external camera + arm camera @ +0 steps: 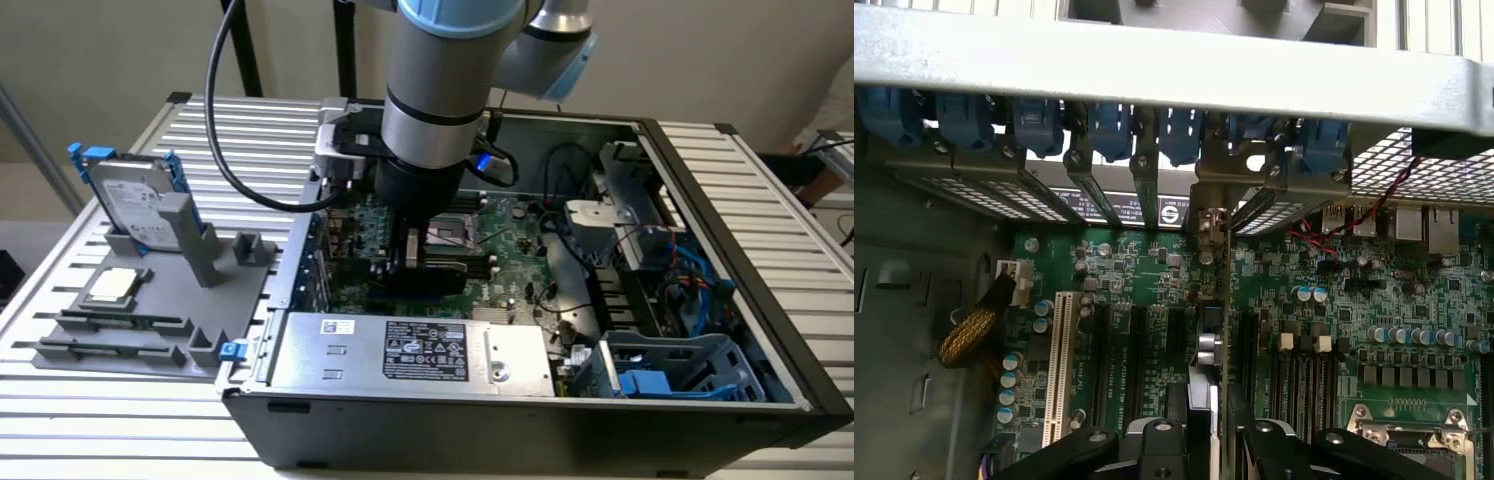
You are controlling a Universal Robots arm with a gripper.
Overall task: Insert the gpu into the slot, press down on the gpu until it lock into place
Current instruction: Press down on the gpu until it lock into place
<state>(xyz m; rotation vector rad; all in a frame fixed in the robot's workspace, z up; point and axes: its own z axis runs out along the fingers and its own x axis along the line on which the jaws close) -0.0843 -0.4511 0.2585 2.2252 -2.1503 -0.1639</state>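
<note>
Roughly mid-task: on the slatted table (120, 440) the open computer case (534, 430) lies on its side, with the silver power supply box (414, 350) along its near wall and the green motherboard (514, 255) behind that. The arm reaches down into the case, and the gripper (1212, 440) sits low over the expansion-slot area. The grey fixture tray (134, 340), on the exterior view's left, carries a hard drive (134, 200) and other spare parts. The gpu (1212, 345) is inside the case, over the board and between the black fingers (1154, 450). The jaws are mostly closed and appear to pinch its upper edge from both sides. Done so far, by the look of it: the card is brought in and lined up among the parallel black slots (1134, 350), beside the white slot (1062, 360). The card hides its own lower edge, so it is impossible to tell whether it is already in the slot. Full seating and the lock are therefore unconfirmed, and the press-down probably remains. The card stands upright on edge and is seen edge-on from the wrist. Its long axis runs parallel to the neighbouring slots. Its metal bracket end (1209, 215) points at the rear wall with the blue clips (1114, 125), on the exterior view's left.
</note>
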